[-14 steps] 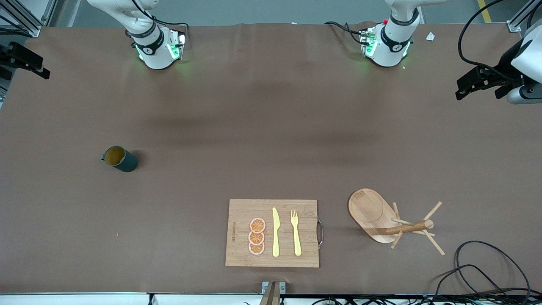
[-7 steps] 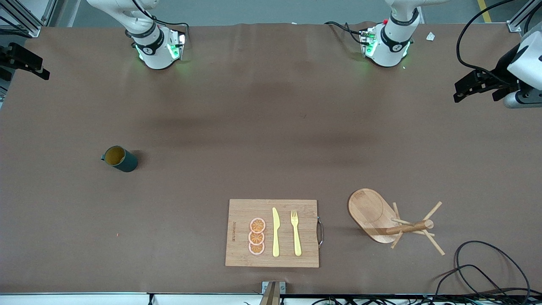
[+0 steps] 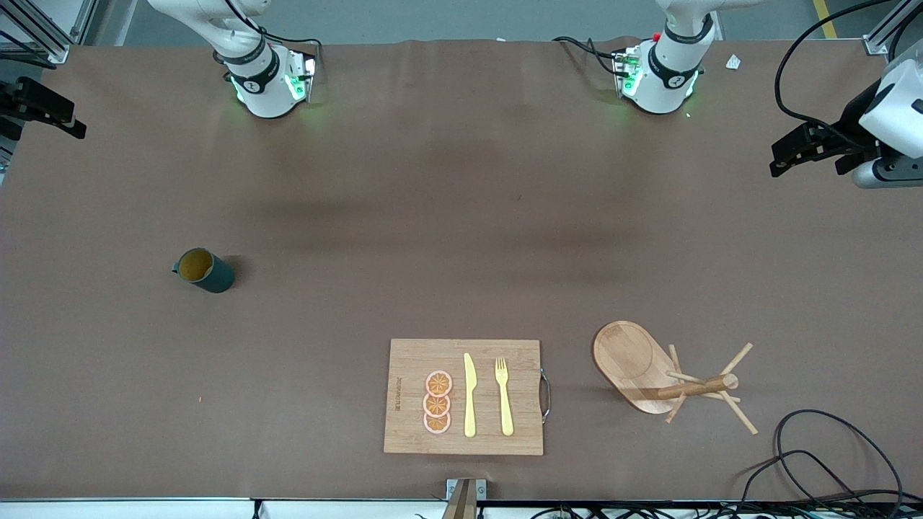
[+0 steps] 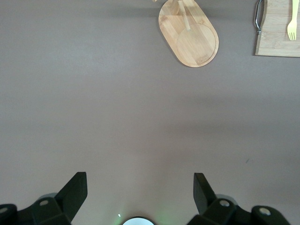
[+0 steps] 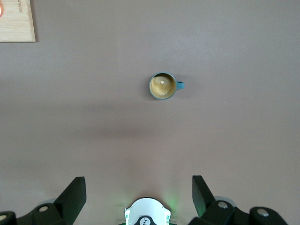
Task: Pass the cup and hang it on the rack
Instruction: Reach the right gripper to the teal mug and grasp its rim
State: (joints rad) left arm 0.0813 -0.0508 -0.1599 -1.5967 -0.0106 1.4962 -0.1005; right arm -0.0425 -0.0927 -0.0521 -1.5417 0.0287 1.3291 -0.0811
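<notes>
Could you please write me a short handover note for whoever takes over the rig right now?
Left gripper: open, empty, up over the left arm's end of the table.
Right gripper: open, empty, up over the right arm's end.
Cup: upright on the table toward the right arm's end, untouched.
Rack: upright near the front camera toward the left arm's end, beside the cutting board; pegs bare.
Done: nothing yet.
Left: pick up the cup, pass it between the arms, hang it on a peg.

Teal cup upright toward right arm's end; wooden rack upright, well apart.
</notes>
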